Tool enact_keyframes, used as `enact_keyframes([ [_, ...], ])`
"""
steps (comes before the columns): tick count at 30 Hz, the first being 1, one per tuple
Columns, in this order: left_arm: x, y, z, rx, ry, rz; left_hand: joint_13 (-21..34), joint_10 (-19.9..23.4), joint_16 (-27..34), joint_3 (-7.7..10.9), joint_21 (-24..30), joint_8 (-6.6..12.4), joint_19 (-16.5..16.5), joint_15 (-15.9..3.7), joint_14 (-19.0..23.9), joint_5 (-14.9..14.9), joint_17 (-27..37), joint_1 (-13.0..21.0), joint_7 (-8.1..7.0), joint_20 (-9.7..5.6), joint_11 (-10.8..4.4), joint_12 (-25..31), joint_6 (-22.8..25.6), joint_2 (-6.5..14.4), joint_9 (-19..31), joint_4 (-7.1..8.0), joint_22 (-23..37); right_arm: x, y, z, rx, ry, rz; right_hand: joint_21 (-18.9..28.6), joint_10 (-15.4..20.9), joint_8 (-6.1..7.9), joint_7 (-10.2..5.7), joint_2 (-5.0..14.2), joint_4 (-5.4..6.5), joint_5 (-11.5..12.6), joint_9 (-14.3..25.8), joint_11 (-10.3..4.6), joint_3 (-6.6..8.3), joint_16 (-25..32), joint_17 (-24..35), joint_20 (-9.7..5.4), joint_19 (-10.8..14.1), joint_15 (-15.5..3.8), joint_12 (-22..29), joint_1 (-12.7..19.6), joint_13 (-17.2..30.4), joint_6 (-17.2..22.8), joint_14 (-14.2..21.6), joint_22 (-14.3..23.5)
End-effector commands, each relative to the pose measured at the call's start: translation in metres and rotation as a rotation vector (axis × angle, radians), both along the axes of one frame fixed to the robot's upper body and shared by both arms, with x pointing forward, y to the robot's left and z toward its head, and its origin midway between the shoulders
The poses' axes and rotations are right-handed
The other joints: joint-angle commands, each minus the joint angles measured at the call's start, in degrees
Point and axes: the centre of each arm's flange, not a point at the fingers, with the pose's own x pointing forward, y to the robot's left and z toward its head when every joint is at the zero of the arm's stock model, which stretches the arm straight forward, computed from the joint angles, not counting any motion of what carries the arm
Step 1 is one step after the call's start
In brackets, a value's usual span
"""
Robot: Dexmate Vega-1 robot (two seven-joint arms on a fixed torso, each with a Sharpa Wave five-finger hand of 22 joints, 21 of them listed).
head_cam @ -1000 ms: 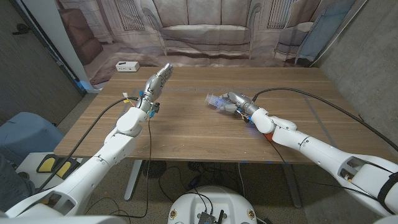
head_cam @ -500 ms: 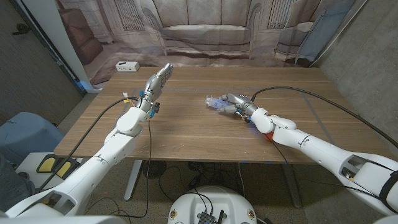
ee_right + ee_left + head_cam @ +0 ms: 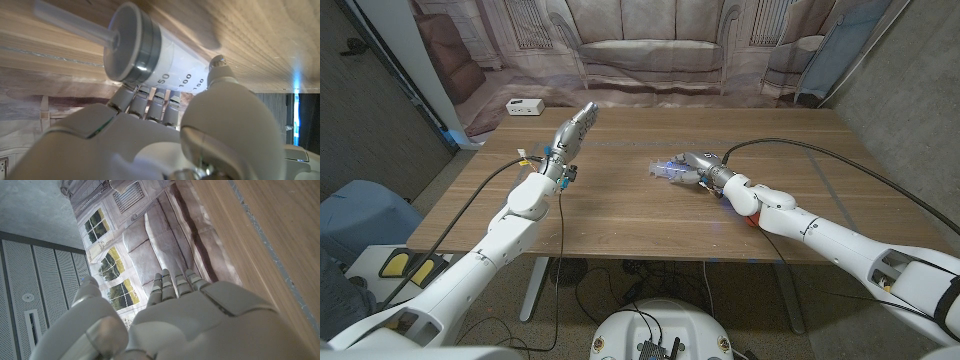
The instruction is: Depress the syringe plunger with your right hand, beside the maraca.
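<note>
The left robot hand (image 3: pixel 576 128) hovers over the desk (image 3: pixel 620 210) with fingers straight and apart, holding nothing. Mid-desk, the right robot hand (image 3: pixel 700 167) is letting go of one syringe (image 3: pixel 150 52) on the desk, its fingers opening.

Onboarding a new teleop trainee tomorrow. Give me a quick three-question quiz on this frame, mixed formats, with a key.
1. True or false: the right hand holds the syringe.
2. Multiple choice: the left hand is
A. gripping a maraca
B. held out with fingers straight, holding nothing
C. pressing the white power strip
3. Fill in: in the right wrist view, the printed marks readable on the syringe barrel are 50, 100 and ____.

Key: 1 false; 2 B; 3 150.
</note>
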Motion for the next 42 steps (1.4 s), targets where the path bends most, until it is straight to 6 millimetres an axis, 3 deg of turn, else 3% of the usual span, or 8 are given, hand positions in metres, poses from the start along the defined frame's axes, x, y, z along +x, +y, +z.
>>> enact_keyframes([
  [1, -0.002, 0.001, -0.002, -0.003, 0.003, 0.003, 0.0, 0.3, 0.1, 0.08, -0.2, 0.15, -0.2, -0.06, 0.2, 0.0, 0.2, 0.4, -0.31, 0.18, -0.28, 0.2, 0.4, 0.1, 0.1, 0.09, 0.1, -0.002, -0.001, -0.001, -0.024, -0.006, -0.018, -1.1, -1.6, 0.0, -0.39, -0.25, -0.06, 0.7, 0.2, 0.13, -0.26, -0.3, -0.6, 0.5, -1.4, 0.61, -0.1, -0.7, 0.2, -1.9, -1.5, 0.2],
  [4, -0.002, 0.001, -0.002, -0.002, 0.001, 0.0, 0.0, 0.3, 0.1, 0.08, -0.2, 0.16, -0.1, -0.11, 0.1, 0.0, 0.2, 0.4, -0.34, 0.18, -0.32, 0.2, 0.4, 0.1, 0.1, 0.09, 0.1, -0.002, -0.001, 0.0, -0.021, -0.01, -0.02, -1.5, -2.1, 0.17, -0.26, -0.21, 0.0, 0.9, 0.2, 1.21, -0.31, -0.3, -0.9, 0.72, -1.7, 1.3, 0.0, -1.0, 0.2, -2.3, -2.1, 0.2],
  [10, -0.002, 0.001, -0.002, -0.003, 0.002, -0.001, 0.0, 0.3, 0.1, 0.09, -0.2, 0.17, -0.1, -0.11, 0.2, 0.0, 0.2, 0.5, -0.34, 0.21, -0.06, 0.2, 0.5, 0.1, 0.1, 0.09, 0.1, -0.005, -0.001, 0.003, -0.023, -0.025, -0.018, -2.7, -3.5, 0.13, -0.22, -0.17, 0.41, 1.2, 0.2, 1.95, -0.63, -0.3, -1.6, 1.79, -3.4, 2.13, 0.2, -2.3, 0.2, -4.1, -3.9, 0.2],
  [21, 0.001, 0.002, -0.001, 0.004, 0.005, -0.006, 0.0, 0.3, 0.1, 0.13, -0.2, 0.19, -0.1, -0.05, 0.2, 0.0, 0.2, 0.5, -0.37, 0.3, -0.34, 0.2, 0.5, 0.2, 0.1, 0.08, 0.1, -0.01, -0.004, 0.011, 0.021, -0.059, -0.022, -5.4, -7.5, 0.1, 0.03, 0.6, 1.91, 1.5, 0.2, 3.42, -1.43, -0.1, -2.7, 1.81, -7.2, 1.97, 0.1, -5.9, 0.2, -8.7, -8.8, 0.2],
  [23, 0.001, 0.002, 0.001, 0.006, 0.002, -0.005, 0.0, 0.3, 0.1, 0.14, -0.2, 0.19, -0.1, -0.07, 0.2, 0.0, 0.2, 0.5, -0.39, 0.29, -0.41, 0.2, 0.6, 0.2, 0.1, 0.08, 0.1, -0.012, -0.005, 0.013, 0.038, -0.063, -0.017, -5.5, -7.6, 0.15, 0.11, 0.72, 2.06, 1.5, 0.2, 3.41, -1.48, 0.0, -2.7, 1.74, -7.5, 1.98, 0.2, -6.2, 0.2, -8.8, -9.0, 0.3],
  [27, 0.001, 0.003, 0.003, 0.007, -0.003, -0.004, 0.0, 0.3, 0.1, 0.18, -0.2, 0.19, -0.1, -0.02, 0.2, 0.0, 0.2, 0.6, -0.39, 0.3, -0.24, 0.2, 0.6, 0.3, 0.1, 0.07, 0.1, -0.014, -0.007, 0.016, 0.072, -0.069, -0.003, -5.9, -5.9, 1.9, 0.83, 1.45, 2.95, 1.5, 0.3, 4.11, -1.79, 0.5, -3.3, 1.7, -7.4, 1.77, 1.3, -8.2, 0.3, -5.3, -9.3, 0.3],
  [36, 0.002, 0.003, 0.003, 0.007, -0.005, -0.006, 0.0, 0.3, 0.1, 0.25, -0.2, 0.17, -0.1, -0.02, 0.1, 0.0, 0.2, 0.6, -0.4, 0.32, -0.24, 0.2, 0.6, 0.4, 0.1, 0.05, 0.1, -0.019, -0.009, 0.021, 0.133, -0.077, 0.037, -6.4, -5.1, 1.31, 0.94, 2.31, 4.28, 1.3, 0.4, 4.74, -2.33, 0.8, -3.6, 0.88, -7.7, 0.56, 1.8, -10.9, 0.5, -6.9, -9.5, 0.3],
  [42, 0.003, 0.003, 0.002, 0.008, -0.001, -0.006, 0.0, 0.4, 0.1, 0.27, -0.2, 0.17, -0.2, 0.0, 0.1, 0.0, 0.2, 0.7, -0.41, 0.28, -0.05, 0.2, 0.6, 0.4, 0.1, 0.04, 0.1, -0.028, -0.011, 0.023, 0.195, -0.103, 0.058, -7.0, -5.4, 2.23, -0.75, 2.91, 4.94, 1.2, 0.3, 4.29, -2.58, 1.0, -4.1, 0.64, -8.4, 0.04, 1.7, -12.5, 0.5, -4.3, -9.8, 0.3],
])
